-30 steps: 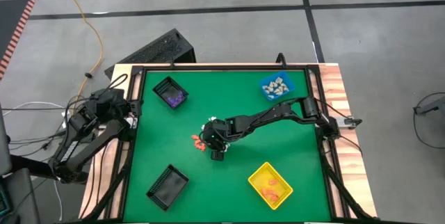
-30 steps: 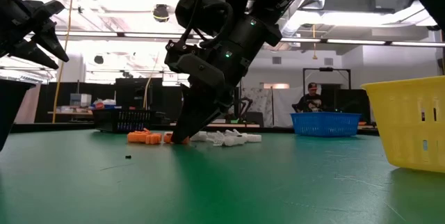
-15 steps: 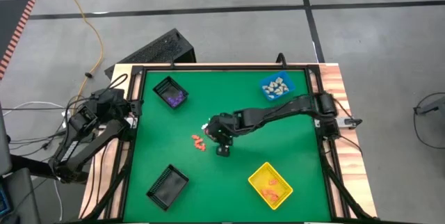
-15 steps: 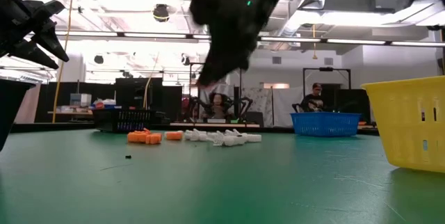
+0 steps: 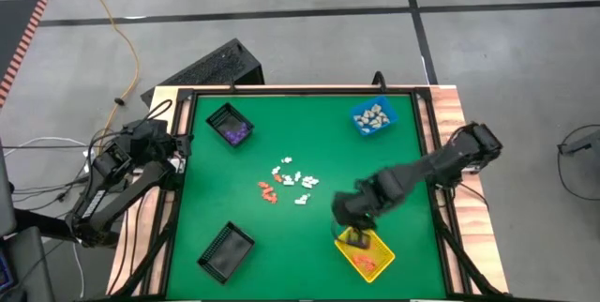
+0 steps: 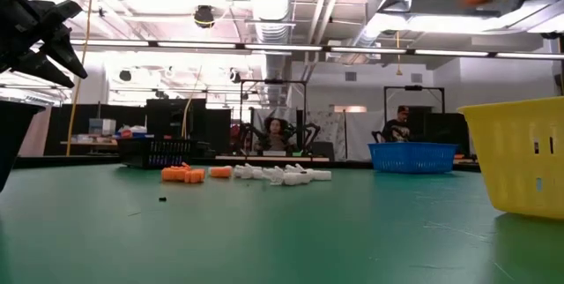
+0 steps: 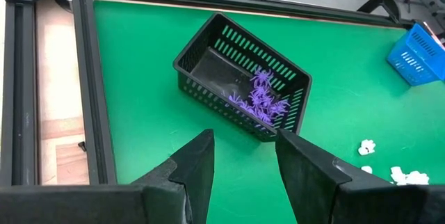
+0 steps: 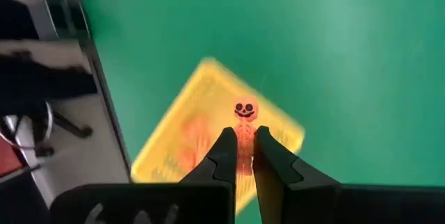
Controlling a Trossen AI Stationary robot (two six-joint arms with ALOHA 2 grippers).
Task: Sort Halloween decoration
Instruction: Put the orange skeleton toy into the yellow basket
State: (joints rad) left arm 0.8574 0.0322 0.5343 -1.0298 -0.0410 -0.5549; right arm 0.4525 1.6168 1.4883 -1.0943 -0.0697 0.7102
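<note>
Right hand [image 8: 240,156] pinches an orange skeleton figurine [image 8: 243,116] by its body, head clear above the fingertips, over the yellow bin [image 5: 366,249] at the worktop's 5 o'clock. Piece looks light, rigid plastic, thin limbs likely fragile; torso is the safest hold. A second earlier this hand was down at the central pile [image 5: 286,183]. Left hand [image 7: 243,161] spread, waiting at 9 o'clock
</note>
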